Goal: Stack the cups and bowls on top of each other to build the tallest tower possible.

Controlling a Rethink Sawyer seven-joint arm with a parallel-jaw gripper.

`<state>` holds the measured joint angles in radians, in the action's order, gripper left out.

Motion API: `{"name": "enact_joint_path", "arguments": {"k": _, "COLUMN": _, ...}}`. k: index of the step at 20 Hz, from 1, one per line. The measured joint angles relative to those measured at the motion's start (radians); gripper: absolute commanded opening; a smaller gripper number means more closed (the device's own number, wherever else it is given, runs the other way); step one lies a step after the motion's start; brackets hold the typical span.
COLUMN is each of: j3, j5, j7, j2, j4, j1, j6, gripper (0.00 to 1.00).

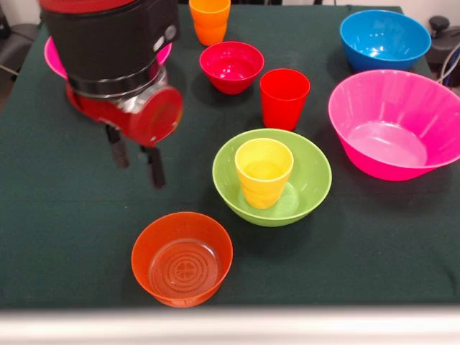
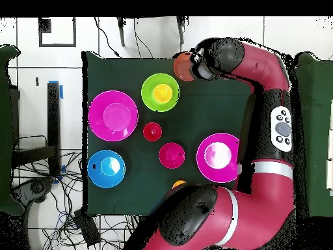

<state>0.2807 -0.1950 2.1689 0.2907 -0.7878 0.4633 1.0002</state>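
Only two pieces stacked: yellow cup [image 1: 264, 171] upright inside lime-green bowl [image 1: 316, 188] as wide base, small orange bowl [image 1: 182, 259] apart near front edge, gripper [image 1: 136, 162] spread and empty, hanging just behind it, probably to pick it.

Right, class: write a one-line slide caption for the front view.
Open pincer hovers beside the orange bowl; a yellow cup stands upright in the lime-green bowl.
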Motion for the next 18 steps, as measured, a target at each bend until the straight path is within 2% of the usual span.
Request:
{"name": "enact_joint_path", "arguments": {"k": 8, "j3": 0.001, "j5": -0.036, "j7": 0.000, "j2": -0.153, "j4": 0.219, "j1": 0.003, "j6": 0.013, "gripper": 1.00}}
{"name": "enact_joint_path", "arguments": {"k": 14, "j3": 0.001, "j5": -0.042, "j7": 0.000, "j2": -0.239, "j4": 0.311, "j1": 0.003, "j6": 0.013, "gripper": 1.00}}
{"name": "enact_joint_path", "arguments": {"k": 18, "j3": 0.001, "j5": -0.043, "j7": -0.001, "j2": -0.272, "j4": 0.323, "j1": 0.003, "j6": 0.013, "gripper": 1.00}}
